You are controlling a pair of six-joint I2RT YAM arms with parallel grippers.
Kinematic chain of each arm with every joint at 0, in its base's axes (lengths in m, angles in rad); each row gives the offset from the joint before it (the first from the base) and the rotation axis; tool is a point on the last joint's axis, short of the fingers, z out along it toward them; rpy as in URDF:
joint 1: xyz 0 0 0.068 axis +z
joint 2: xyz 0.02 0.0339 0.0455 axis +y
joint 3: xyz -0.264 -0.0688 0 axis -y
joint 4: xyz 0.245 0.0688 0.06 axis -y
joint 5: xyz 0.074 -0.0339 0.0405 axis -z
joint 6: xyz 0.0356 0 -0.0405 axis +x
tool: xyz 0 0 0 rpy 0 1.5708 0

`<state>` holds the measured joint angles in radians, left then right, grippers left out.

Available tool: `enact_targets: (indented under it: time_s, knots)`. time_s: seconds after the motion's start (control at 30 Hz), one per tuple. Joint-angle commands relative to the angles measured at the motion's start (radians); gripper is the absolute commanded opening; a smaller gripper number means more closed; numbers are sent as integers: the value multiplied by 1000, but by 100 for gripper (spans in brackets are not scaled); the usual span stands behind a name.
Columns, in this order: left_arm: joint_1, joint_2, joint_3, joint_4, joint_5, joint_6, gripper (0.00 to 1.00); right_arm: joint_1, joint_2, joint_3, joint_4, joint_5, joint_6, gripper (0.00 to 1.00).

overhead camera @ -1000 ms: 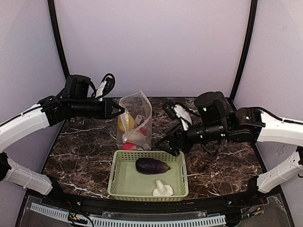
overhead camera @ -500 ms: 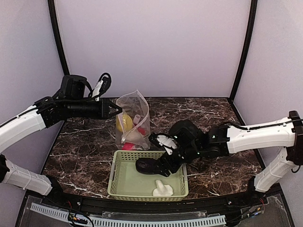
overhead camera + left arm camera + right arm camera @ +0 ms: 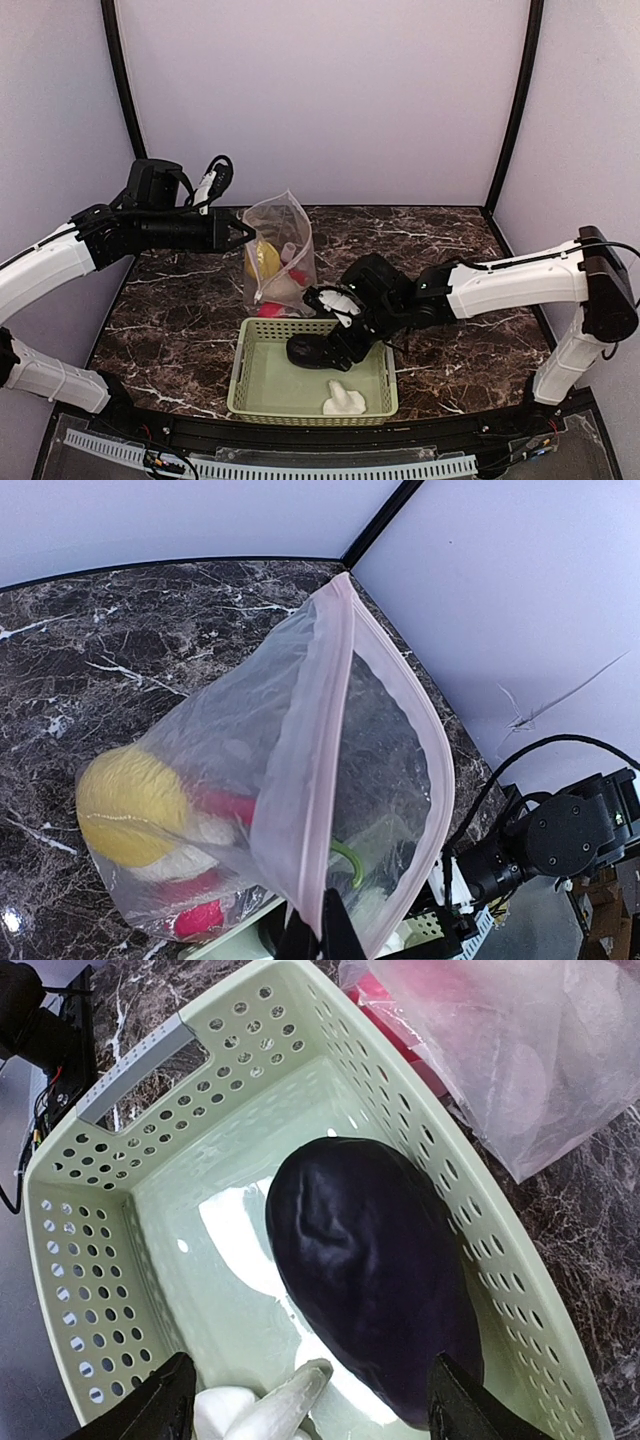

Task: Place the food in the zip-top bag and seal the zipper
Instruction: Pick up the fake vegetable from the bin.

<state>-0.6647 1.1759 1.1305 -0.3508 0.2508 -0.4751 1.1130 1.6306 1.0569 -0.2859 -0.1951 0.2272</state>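
No readable text, label, brand, number or sign found in any view. Zip-top bag point(image 3: 300, 810): clear plastic, no print seen. Basket point(image 3: 120, 1210): plain pale green, perforated, unmarked. Eggplant point(image 3: 375, 1275): unmarked. Table point(image 3: 460, 235): marble pattern only. Arm housings: no lettering made out.
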Motion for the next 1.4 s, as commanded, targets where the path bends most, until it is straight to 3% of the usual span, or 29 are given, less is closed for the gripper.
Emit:
enact_targets:
  time_s: [0.0,0.37,0.73,0.97,1.37]
  knots:
    - [6,-13,13,-16,2,7,1,-8,44,37,34,-18,-58,78]
    - [7,-25,11,-30,-5,9,1,64,75,25,43,-1,-13,76]
    - [6,-4,14,-13,15,2,1,96,72,6,59,186,86,78]
    - [7,-3,25,-23,12,6,1,93,88,27,62,260,61,83]
    - [7,4,27,-19,16,-2,1,84,158,49,113,231,-39,83]
